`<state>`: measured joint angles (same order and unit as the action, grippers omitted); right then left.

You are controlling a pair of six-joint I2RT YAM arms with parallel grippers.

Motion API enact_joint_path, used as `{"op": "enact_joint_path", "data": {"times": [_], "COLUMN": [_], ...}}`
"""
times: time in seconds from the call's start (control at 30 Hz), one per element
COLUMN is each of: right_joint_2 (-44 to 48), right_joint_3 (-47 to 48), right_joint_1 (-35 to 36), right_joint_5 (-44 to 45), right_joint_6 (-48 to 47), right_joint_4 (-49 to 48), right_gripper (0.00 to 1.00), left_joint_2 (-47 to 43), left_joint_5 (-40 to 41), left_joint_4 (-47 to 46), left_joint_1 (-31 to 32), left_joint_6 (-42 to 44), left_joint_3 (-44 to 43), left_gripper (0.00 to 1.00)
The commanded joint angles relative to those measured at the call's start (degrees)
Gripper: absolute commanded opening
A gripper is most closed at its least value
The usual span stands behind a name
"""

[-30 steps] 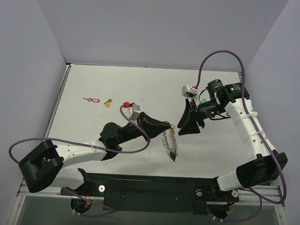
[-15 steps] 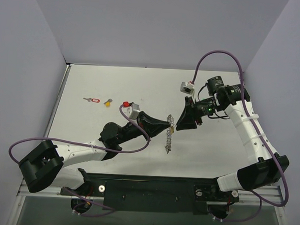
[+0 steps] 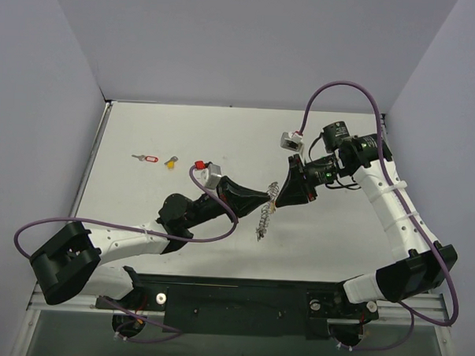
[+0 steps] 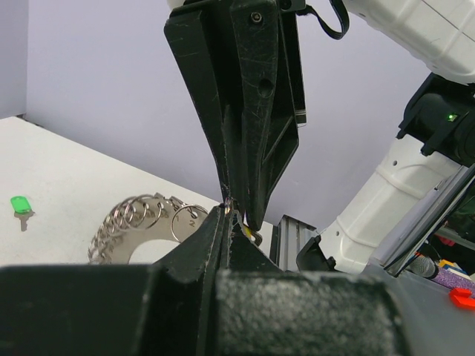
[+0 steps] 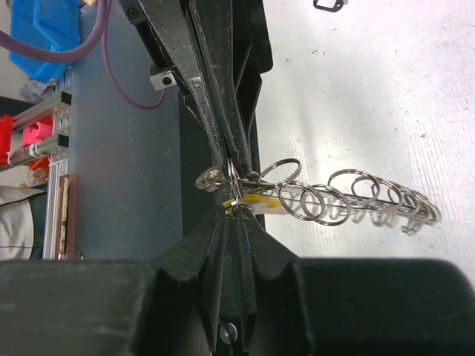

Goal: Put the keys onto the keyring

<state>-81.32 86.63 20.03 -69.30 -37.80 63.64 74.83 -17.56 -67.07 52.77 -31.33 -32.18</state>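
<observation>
The keyring [image 3: 265, 220], a chain of small silver rings, hangs between my two grippers above the table. My left gripper [image 3: 270, 201] is shut on its top end. My right gripper [image 3: 279, 197] meets it tip to tip and is closing on the same bunch of rings. In the right wrist view the keyring [image 5: 349, 199] trails right from my right gripper [image 5: 236, 211], and a yellow key head [image 5: 261, 202] sits at the tips. In the left wrist view my left gripper [image 4: 228, 215] holds the keyring [image 4: 137, 221]. A red-tag key [image 3: 147, 157] and a yellow key [image 3: 170, 162] lie far left.
A green key [image 4: 20, 205] lies on the table in the left wrist view. A black key [image 5: 328, 4] lies at the top edge of the right wrist view. Grey walls enclose the white table [image 3: 223, 138] at the back and sides.
My right gripper has moved left to meet the left gripper's tips and is closing there. The keyring, which hung as a loop, now hangs in a narrow slanted line.
</observation>
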Motion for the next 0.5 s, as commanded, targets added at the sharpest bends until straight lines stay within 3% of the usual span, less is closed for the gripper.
{"op": "enact_joint_path", "data": {"times": [0.0,0.17,0.23,0.47], "right_joint_2": [1.51,0.81,0.90,1.25], "right_joint_3": [-0.15,0.12,0.29,-0.50], "right_joint_1": [0.27,0.18,0.10,0.10], "right_joint_5": [-2.77,-2.95,-2.51,-3.65], "right_joint_6": [-1.13,-0.87,-0.61,-0.43], "right_joint_4": [1.32,1.32,1.32,1.23], "right_gripper": [0.07,0.07,0.00,0.00], "left_joint_2": [-0.21,-0.03,-0.12,0.14], "left_joint_5": [0.42,-0.19,-0.10,-0.19], "left_joint_4": [-4.47,-4.65,-4.91,-6.93], "left_joint_1": [-0.30,-0.30,-0.22,-0.30], "left_joint_6": [-0.66,-0.84,-0.92,-1.36], "left_joint_3": [-1.65,-1.65,-1.39,-1.30], "left_gripper": [0.00,0.00,0.00,0.00]}}
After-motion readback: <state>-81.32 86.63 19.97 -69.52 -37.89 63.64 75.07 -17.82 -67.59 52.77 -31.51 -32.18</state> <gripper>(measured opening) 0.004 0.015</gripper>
